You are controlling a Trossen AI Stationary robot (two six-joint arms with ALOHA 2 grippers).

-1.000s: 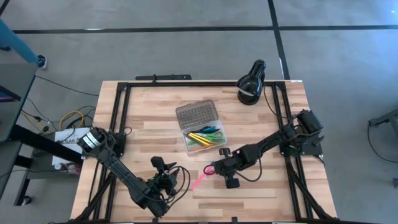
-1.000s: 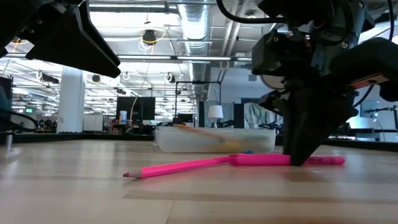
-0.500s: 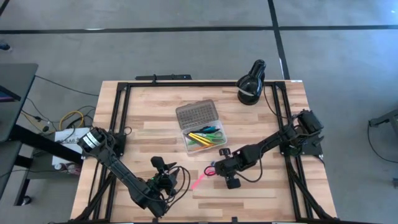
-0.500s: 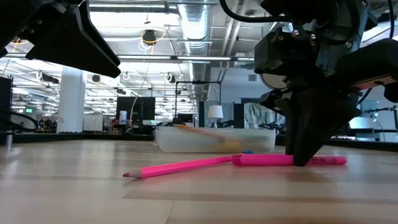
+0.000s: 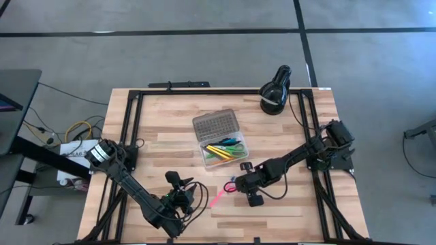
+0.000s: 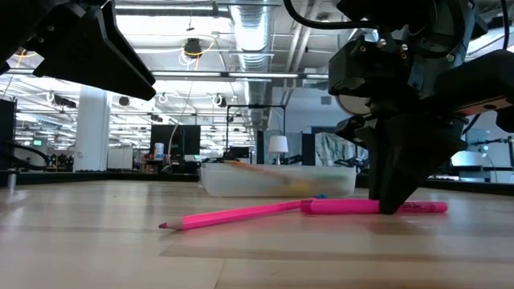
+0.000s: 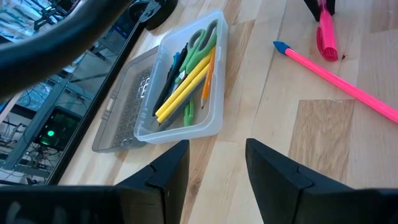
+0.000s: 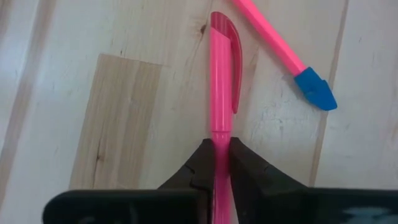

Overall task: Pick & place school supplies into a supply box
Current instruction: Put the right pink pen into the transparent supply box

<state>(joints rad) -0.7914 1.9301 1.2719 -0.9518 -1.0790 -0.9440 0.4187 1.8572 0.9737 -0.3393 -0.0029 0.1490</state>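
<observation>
Two pink writing tools lie on the pale wood counter [image 5: 157,129] in the high view: a pink pen [image 5: 231,185] clenched in the right hand [image 5: 235,184], and a slim pink pencil [image 5: 218,198] beside it. Farther back sits the clear plastic supply box [image 5: 223,151], its grey dotted lid [image 5: 214,125] folded open. Low view: the glossy pen lies flat, pinched by dark fingers [image 6: 393,181]. Left wrist view: the left hand [image 7: 214,165] hovers released near the box's yellow, green and orange sticks. Right wrist view: the fingertips grip the smooth barrel below its clip.
</observation>
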